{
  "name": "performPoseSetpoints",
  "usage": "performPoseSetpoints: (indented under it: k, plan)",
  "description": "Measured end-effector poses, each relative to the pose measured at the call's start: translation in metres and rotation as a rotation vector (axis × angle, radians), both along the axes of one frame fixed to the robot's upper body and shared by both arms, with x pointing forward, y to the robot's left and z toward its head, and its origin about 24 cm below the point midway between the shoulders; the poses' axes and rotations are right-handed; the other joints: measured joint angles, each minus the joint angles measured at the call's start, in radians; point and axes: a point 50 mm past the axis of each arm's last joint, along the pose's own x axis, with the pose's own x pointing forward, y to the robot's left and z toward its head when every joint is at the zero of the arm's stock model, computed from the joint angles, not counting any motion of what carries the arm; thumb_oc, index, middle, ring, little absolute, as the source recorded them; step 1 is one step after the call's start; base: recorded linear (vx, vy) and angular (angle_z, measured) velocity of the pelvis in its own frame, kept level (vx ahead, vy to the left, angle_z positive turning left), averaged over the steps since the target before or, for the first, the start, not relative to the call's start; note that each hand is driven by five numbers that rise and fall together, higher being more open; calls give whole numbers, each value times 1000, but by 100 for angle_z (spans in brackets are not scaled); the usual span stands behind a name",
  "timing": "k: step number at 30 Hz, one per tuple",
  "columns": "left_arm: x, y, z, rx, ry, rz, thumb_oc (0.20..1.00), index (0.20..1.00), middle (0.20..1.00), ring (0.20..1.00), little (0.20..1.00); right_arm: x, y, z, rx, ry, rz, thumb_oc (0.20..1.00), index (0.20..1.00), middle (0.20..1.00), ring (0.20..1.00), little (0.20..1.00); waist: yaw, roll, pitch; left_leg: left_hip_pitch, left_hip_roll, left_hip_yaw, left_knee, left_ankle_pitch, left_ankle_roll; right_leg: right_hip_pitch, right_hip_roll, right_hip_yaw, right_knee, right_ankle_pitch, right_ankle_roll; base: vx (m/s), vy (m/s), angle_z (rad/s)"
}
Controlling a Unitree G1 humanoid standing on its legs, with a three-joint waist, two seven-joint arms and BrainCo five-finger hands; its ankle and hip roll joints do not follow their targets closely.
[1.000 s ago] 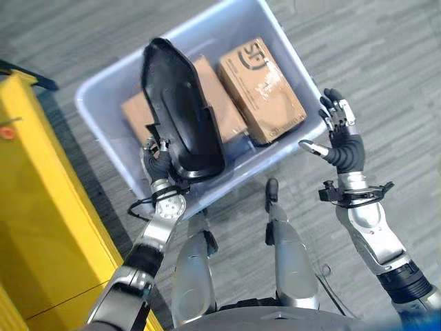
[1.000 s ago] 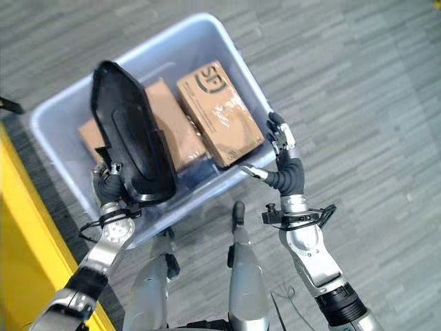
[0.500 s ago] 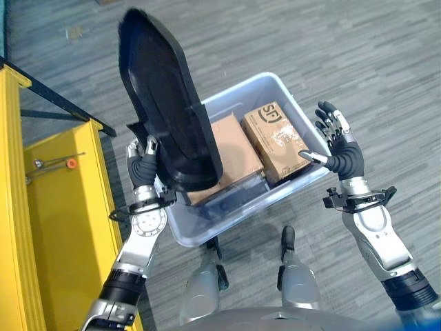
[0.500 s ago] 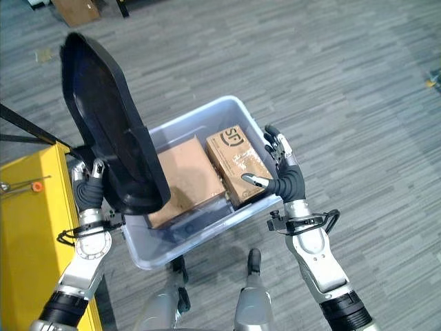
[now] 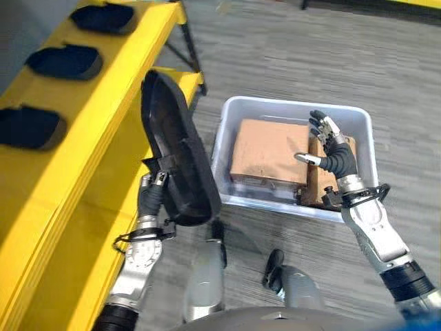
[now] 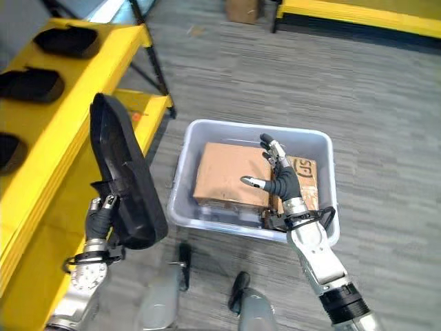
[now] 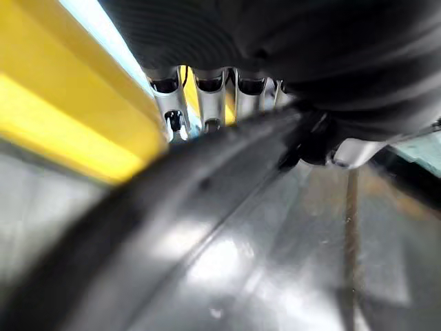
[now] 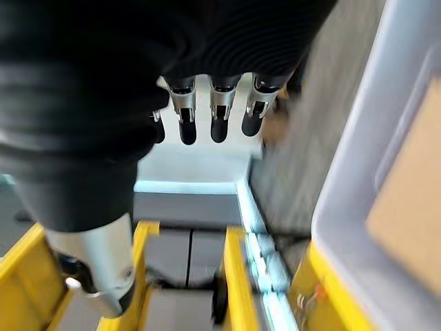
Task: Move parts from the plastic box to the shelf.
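A long black moulded part (image 5: 178, 163) stands upright in my left hand (image 5: 151, 197), whose fingers curl round its lower edge, between the yellow shelf (image 5: 83, 138) and the plastic box (image 5: 222, 138). The left wrist view shows the fingers (image 7: 207, 96) against the part's dark rim (image 7: 207, 227). My right hand (image 5: 332, 152) is open, fingers spread, hovering over the box's right side. In the box lie two brown cardboard boxes (image 5: 270, 150), one partly hidden by the right hand.
The yellow shelf runs along the left, with several black parts (image 5: 65, 61) lying on its upper level. A black frame leg (image 5: 185, 43) stands beyond the box. Grey floor (image 5: 289, 48) lies open to the right and beyond.
The whole picture has shifted as the camera turned toward the shelf. The black part stays upright in my left hand, now close beside the shelf. My right hand remains open over the box.
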Motion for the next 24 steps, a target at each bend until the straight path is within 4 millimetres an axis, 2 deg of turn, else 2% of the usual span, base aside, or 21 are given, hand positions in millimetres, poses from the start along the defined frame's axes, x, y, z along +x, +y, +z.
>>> performPoseSetpoints:
  k: [1, 2, 3, 4, 5, 6, 8, 9, 10, 11, 12, 13, 14, 15, 16, 18, 19, 20, 21, 23, 24]
  plan:
    - [0, -2, 1, -6, -9, -5, 200, 200, 200, 200, 200, 0, -2, 2, 8, -11, -13, 1000, 1000, 1000, 1000, 1000, -22, 18, -8, 85, 43, 1, -31, 0, -3, 16, 5, -23, 7, 0, 8, -58, 227, 139]
    - [5, -9, 9, -13, -56, -33, 200, 200, 200, 200, 200, 0, -5, 9, 19, -41, -30, 1000, 1000, 1000, 1000, 1000, -37, 59, -22, 244, 53, -19, -243, 39, -29, -17, -4, -26, 58, -2, 36, -9, 348, 80]
    - [14, -13, 18, -14, -92, -51, 200, 200, 200, 200, 200, 2, -7, 12, 26, -55, -40, 1000, 1000, 1000, 1000, 1000, -40, 69, -13, 273, 36, -19, -334, 41, -32, -42, -21, -30, 91, 2, 43, 18, 356, 59]
    - [19, -16, 23, -14, -111, -66, 200, 200, 200, 200, 200, 2, -7, 11, 35, -48, -41, 1000, 1000, 1000, 1000, 1000, -41, 62, -8, 273, 17, -21, -358, 38, -35, -50, -43, -40, 102, 11, 56, 29, 300, 79]
    - [23, -24, 26, -4, -122, -112, 200, 200, 200, 200, 200, 0, -4, 2, 72, -9, -46, 1000, 1000, 1000, 1000, 1000, -40, 18, 14, 217, -16, -15, -245, -52, -38, 1, -118, -66, 99, 37, 82, -41, 393, 83]
    - [18, -24, 24, 19, -107, -128, 200, 200, 200, 200, 200, -3, -3, -3, 74, 10, -38, 1000, 1000, 1000, 1000, 1000, -23, 14, -10, 225, -55, 16, -352, -15, -16, -2, -157, -86, 97, 58, 136, -10, 528, 64]
    - [14, -15, 23, 57, -96, -101, 200, 200, 200, 200, 200, -6, -5, -12, 99, 41, -61, 1000, 1000, 1000, 1000, 1000, 6, -8, -16, 179, -108, 2, -330, -17, 14, 6, -193, -87, 62, 126, 189, 59, 637, 69]
    - [17, -16, 26, 164, -95, -113, 200, 200, 200, 200, 200, -16, -17, -24, 115, 95, -133, 1000, 1000, 1000, 1000, 1000, -26, -1, -20, 141, -214, -66, -253, -53, 90, 50, -304, -132, 91, 141, 218, 20, 395, 126]
    - [15, -14, 24, 191, -82, -118, 200, 200, 200, 200, 200, -17, -18, -26, 101, 107, -132, 1000, 1000, 1000, 1000, 1000, -24, 7, -23, 140, -235, -74, -244, -66, 111, 57, -339, -124, 93, 160, 227, -23, 235, 126]
    - [14, -12, 20, 207, -66, -111, 200, 200, 200, 200, 200, -17, -14, -31, 102, 130, -122, 1000, 1000, 1000, 1000, 1000, -24, 21, -30, 144, -260, -78, -248, -59, 128, 56, -347, -83, 95, 196, 178, -5, 305, 56]
    - [17, -13, 22, 202, -79, -103, 200, 200, 200, 200, 200, -19, -8, -35, 92, 150, -88, 1000, 1000, 1000, 1000, 1000, -44, 67, -43, 131, -274, -135, -257, -41, 171, -32, -300, 147, 185, 183, 145, 42, 317, 121]
    - [23, -13, 31, 215, -116, -107, 200, 200, 200, 200, 200, -23, 0, -40, 94, 173, -54, 1000, 1000, 1000, 1000, 1000, -82, 76, -46, 127, -269, -185, -315, 5, 193, -81, -152, 388, 209, 90, 174, 55, 250, 122]
    - [25, -10, 37, 242, -138, -106, 200, 200, 200, 200, 200, -23, 8, -42, 89, 182, -3, 1000, 1000, 1000, 1000, 1000, -71, 58, -38, 143, -267, -183, -364, 34, 190, -138, -34, 504, 266, 21, 255, 52, 185, 71]
    - [24, -6, 39, 267, -140, -103, 200, 200, 200, 200, 200, -24, 14, -43, 95, 191, 29, 1000, 1000, 1000, 1000, 1000, -57, 32, -36, 159, -265, -180, -387, 55, 183, -175, 59, 522, 336, -23, 235, 56, 38, 15]
    - [18, -3, 34, 285, -115, -98, 200, 200, 200, 200, 200, -27, 19, -47, 111, 208, 55, 1000, 1000, 1000, 1000, 1000, -70, 3, -42, 175, -273, -189, -398, 60, 182, -192, 151, 508, 381, -54, 190, 28, 2, 19]
    - [7, 0, 21, 288, -57, -93, 200, 200, 200, 200, 200, -27, 21, -47, 122, 210, 74, 1000, 1000, 1000, 1000, 1000, -81, -39, -67, 196, -307, -200, -424, 54, 172, -187, 272, 459, 294, -69, 136, -16, -48, 32]
    - [6, 0, 20, 288, -50, -93, 200, 200, 200, 200, 200, -25, 19, -42, 127, 189, 72, 1000, 1000, 1000, 1000, 1000, -81, -53, -77, 190, -330, -210, -433, 55, 170, -180, 323, 468, 168, -44, 91, -18, -82, 23]
    - [7, -1, 20, 283, -52, -91, 200, 200, 200, 200, 200, -23, 18, -39, 125, 178, 73, 1000, 1000, 1000, 1000, 1000, -81, -56, -82, 184, -332, -199, -442, 61, 168, -165, 336, 490, 101, -31, 74, -7, -95, 35]
    - [8, -3, 19, 268, -52, -94, 200, 200, 200, 200, 200, -21, 16, -38, 130, 174, 68, 1000, 1000, 1000, 1000, 1000, -81, -42, -82, 183, -332, -210, -447, 67, 163, -133, 326, 472, 28, 13, 55, -10, -88, 14]
    - [8, -6, 18, 252, -50, -100, 200, 200, 200, 200, 200, -18, 15, -34, 124, 162, 74, 1000, 1000, 1000, 1000, 1000, -64, 6, -87, 177, -335, -244, -442, 77, 162, -71, 329, 447, -114, 103, 32, -6, -55, 37]
    - [8, -7, 18, 252, -53, -102, 200, 200, 200, 200, 200, -18, 13, -33, 110, 160, 73, 1000, 1000, 1000, 1000, 1000, -61, 15, -88, 177, -342, -255, -439, 71, 152, -53, 314, 416, -138, 128, 8, -28, -17, 85]
